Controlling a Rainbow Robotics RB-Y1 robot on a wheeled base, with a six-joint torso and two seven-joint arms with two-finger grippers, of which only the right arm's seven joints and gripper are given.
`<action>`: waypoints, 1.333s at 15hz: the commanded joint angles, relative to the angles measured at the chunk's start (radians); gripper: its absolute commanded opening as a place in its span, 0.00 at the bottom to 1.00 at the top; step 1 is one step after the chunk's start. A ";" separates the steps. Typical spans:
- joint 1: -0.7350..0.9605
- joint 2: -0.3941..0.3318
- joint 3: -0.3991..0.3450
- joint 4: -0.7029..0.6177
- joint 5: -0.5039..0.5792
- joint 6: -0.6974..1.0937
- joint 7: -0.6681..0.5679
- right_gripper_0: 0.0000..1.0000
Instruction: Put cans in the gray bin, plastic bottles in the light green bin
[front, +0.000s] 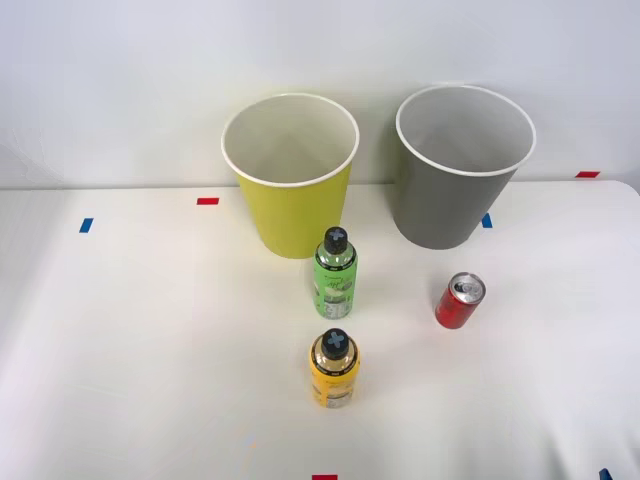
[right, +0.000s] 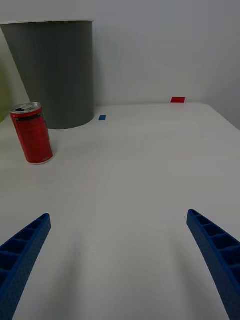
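A small red can (front: 459, 301) with a silver top stands upright on the white table, in front of the gray bin (front: 462, 166). The yellow-green bin (front: 290, 172) stands to the gray bin's left. A green-label bottle (front: 335, 273) with a black cap stands in front of the yellow-green bin. Nearer the front stands a shorter yellow-label bottle (front: 334, 368). In the right wrist view my right gripper (right: 120, 260) is open with nothing between its blue fingers (right: 25, 252). The can (right: 32, 132) and gray bin (right: 57, 70) lie ahead of it, off to one side.
Small red tape marks (front: 207, 201) and blue tape marks (front: 86, 225) dot the table. The table's back edge meets a plain white wall behind the bins. Open tabletop lies to the left of the bottles and in front of the gripper.
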 joint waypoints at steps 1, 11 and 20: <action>0.000 0.000 0.000 0.000 0.000 0.000 0.000 0.94; 0.000 0.000 0.000 0.000 0.000 0.000 0.000 0.94; 0.000 0.000 0.000 0.000 0.000 0.000 0.000 0.94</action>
